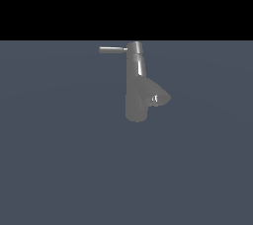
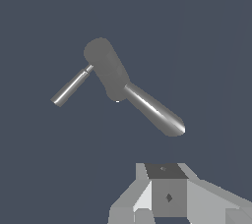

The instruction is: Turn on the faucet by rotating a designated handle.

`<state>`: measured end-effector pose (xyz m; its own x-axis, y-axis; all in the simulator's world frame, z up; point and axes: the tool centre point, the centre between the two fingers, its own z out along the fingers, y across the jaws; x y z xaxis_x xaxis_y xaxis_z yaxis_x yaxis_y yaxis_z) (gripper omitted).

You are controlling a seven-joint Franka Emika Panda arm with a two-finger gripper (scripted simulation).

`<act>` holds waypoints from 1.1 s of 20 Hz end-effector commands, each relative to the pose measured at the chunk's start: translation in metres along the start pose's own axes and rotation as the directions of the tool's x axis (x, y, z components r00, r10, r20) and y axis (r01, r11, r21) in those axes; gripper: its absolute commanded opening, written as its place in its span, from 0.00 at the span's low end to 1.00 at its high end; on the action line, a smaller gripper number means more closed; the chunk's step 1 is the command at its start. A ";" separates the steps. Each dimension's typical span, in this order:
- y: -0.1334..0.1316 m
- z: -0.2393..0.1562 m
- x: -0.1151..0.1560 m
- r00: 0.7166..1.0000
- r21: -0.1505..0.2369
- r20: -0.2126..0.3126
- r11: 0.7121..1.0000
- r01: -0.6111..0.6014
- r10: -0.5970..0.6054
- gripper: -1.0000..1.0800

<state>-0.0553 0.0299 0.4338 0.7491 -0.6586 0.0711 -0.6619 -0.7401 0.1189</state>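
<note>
Faucet [image 1: 137, 88] of shiny grey metal stands upright near the middle of a bare blue-grey counter [image 1: 54, 169], its thin handle [image 1: 112, 50] jutting from the cylindrical cap toward the exterior view's left, the short wide spout [image 1: 159, 98] angled the other way. In the wrist view the tool [image 2: 170, 196] hangs well clear of the tap, nothing in its hold; whether it is open cannot be told. The approach appears under way: next, reach the rod's free end and push it around the cap.

faucet [image 1: 137, 88] upright on floor [image 1: 59, 169]. handle [image 1: 112, 50] juts from cap toward exterior view's left; spout [image 1: 159, 97] lower down, angled toward exterior view's right.
</note>
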 end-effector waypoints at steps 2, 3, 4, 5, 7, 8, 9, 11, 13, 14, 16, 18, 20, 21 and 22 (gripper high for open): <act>-0.021 0.013 0.010 0.998 -0.004 -0.003 0.998 -0.068 0.068 0.00; -0.027 0.017 0.013 0.996 -0.005 -0.003 0.996 -0.087 0.087 0.00; -0.033 0.021 0.015 0.994 -0.005 -0.004 0.994 -0.106 0.106 0.00; -0.039 0.025 0.018 0.992 -0.006 -0.004 0.992 -0.125 0.125 0.00; -0.052 0.034 0.022 0.987 -0.006 -0.004 0.987 -0.162 0.162 0.00; -0.058 0.038 0.025 0.983 -0.006 -0.004 0.983 -0.181 0.181 0.00; -0.064 0.043 0.027 0.980 -0.006 -0.003 0.980 -0.200 0.200 0.00; -0.075 0.052 0.031 0.972 -0.005 -0.002 0.972 -0.237 0.237 0.00; -0.087 0.062 0.034 0.962 -0.004 0.001 0.962 -0.274 0.274 0.00; -0.093 0.067 0.036 0.956 -0.003 0.002 0.956 -0.292 0.292 0.00; -0.105 0.077 0.039 0.944 -0.001 0.006 0.944 -0.329 0.329 0.00; -0.116 0.088 0.042 0.931 0.000 0.010 0.931 -0.366 0.366 0.00; -0.128 0.099 0.045 0.916 0.001 0.016 0.916 -0.402 0.402 0.00; -0.133 0.105 0.046 0.907 0.002 0.019 0.908 -0.420 0.420 0.00; -0.139 0.110 0.047 0.899 0.003 0.022 0.899 -0.437 0.437 0.00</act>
<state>0.0623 0.0824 0.3207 0.4120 -0.9061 0.0959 -0.9106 -0.4058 0.0779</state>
